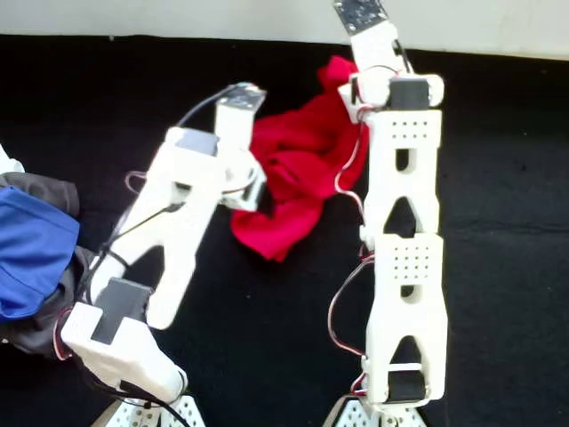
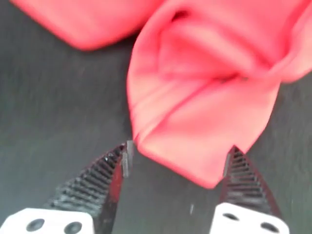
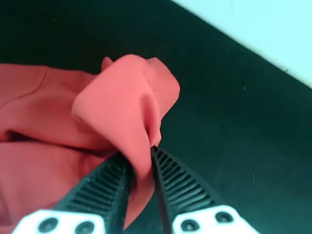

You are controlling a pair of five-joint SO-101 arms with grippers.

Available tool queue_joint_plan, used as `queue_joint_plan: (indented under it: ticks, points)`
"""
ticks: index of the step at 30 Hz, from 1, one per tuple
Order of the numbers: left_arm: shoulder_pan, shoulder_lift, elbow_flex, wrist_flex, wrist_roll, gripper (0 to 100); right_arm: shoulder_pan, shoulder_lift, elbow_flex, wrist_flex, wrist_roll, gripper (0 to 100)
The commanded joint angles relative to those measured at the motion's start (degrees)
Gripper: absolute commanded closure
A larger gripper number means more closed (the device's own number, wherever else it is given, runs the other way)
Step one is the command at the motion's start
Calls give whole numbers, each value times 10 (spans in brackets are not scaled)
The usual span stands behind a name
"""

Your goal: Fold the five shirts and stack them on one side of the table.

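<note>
Red shirt (image 1: 298, 165): crumpled on the black counter (image 1: 498, 222), bunched rather than flat; one lobe trails toward the arm bases; soft folds and a rolled edge show up close in the left wrist view.

Right end effector (image 3: 141, 156): fingers together, clamped on a raised peak of the red shirt; the cloth is pinched between the ribbed pads (image 3: 100, 185) and the peak stands up past their tips; in the high view this end effector sits at the red shirt's far corner, its arm stretched long beside the shirt's right side.

Left end effector (image 2: 178, 151): jaws apart, gripping nothing; a corner of the red shirt's edge lies between the two ribbed fingers (image 2: 95, 183) (touching them or just clear, cannot tell); in the high view it is at the red shirt's left edge, close over the cloth.

Well apart from the red shirt, off to its left at the counter's edge: a blue shirt (image 1: 31, 249) lying on top of dark grey cloth (image 1: 40, 191) (how many garments are in that pile, cannot tell); the left arm's base stands just beside the pile.

Beyond the red shirt's far side, past the counter's black covering: a pale strip (image 1: 178, 18).
</note>
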State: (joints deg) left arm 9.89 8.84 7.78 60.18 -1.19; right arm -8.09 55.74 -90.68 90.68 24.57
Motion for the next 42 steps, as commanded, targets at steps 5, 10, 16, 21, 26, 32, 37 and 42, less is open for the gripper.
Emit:
queue_joint_plan:
  ticks: [5,10,16,21,26,32,37,42]
  points:
    - [-2,126,-73,-98,8,750,6,7,-92,56,4,993]
    - [1,213,-198,-33,20,779,7,7,-95,58,4,993]
    - [1,294,-357,56,59,797,5,7,-94,58,4,993]
    - [0,337,-465,149,60,797,5,7,-94,58,4,993]
    - [7,382,-509,159,61,797,5,7,-94,57,4,993]
    - [28,417,-517,155,61,800,5,7,-94,57,4,993]
    - [35,417,-532,160,61,838,5,7,-94,57,4,993]
    - [33,422,-611,215,61,983,5,7,-94,57,4,993]
